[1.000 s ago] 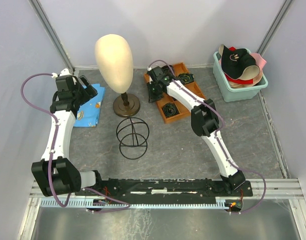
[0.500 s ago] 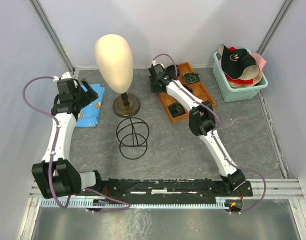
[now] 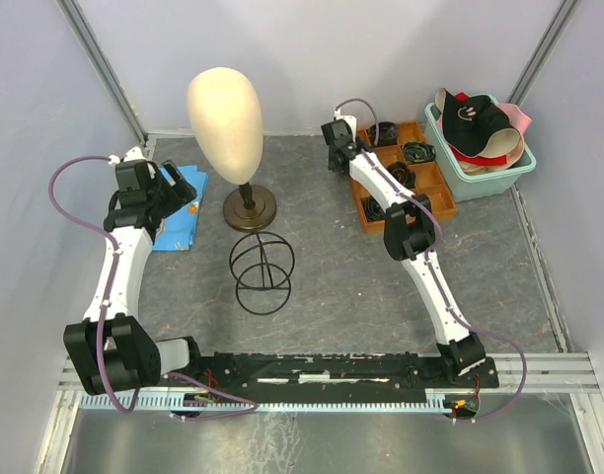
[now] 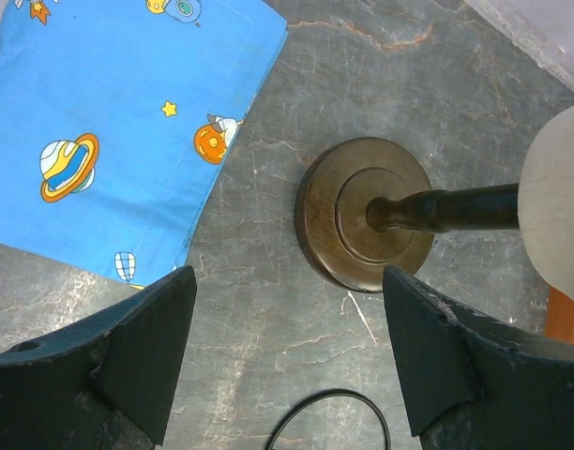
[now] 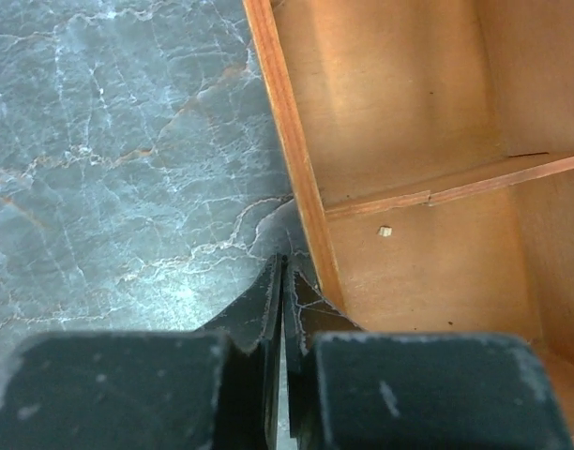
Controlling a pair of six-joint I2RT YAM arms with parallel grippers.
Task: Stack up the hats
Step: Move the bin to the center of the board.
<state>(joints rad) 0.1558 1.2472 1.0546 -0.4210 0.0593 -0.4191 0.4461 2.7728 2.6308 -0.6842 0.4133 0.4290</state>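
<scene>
The hats lie piled in a teal tub (image 3: 450, 173) at the back right. A black cap with a pale logo (image 3: 470, 116) is on top, over a red piece, a tan cap (image 3: 494, 158) and a pink hat (image 3: 518, 120). My right gripper (image 3: 339, 160) is shut and empty, low over the table, its tips (image 5: 283, 281) just left of the rim of a wooden tray (image 5: 289, 150). My left gripper (image 3: 171, 188) is open and empty, with its fingers (image 4: 142, 347) above the bare table between a blue cloth and a brown stand base.
The wooden tray (image 3: 435, 202), with black items in some compartments, sits beside the tub. A cream mannequin head (image 3: 226, 109) on a brown base (image 4: 367, 216) stands at the back left. A blue patterned cloth (image 4: 109, 122) lies at the left. A black wire frame (image 3: 262, 272) stands mid-table.
The wooden tray has slid to the right, up to the teal tub, with my shut right gripper moving right along its left edge. My left gripper has shifted slightly.
</scene>
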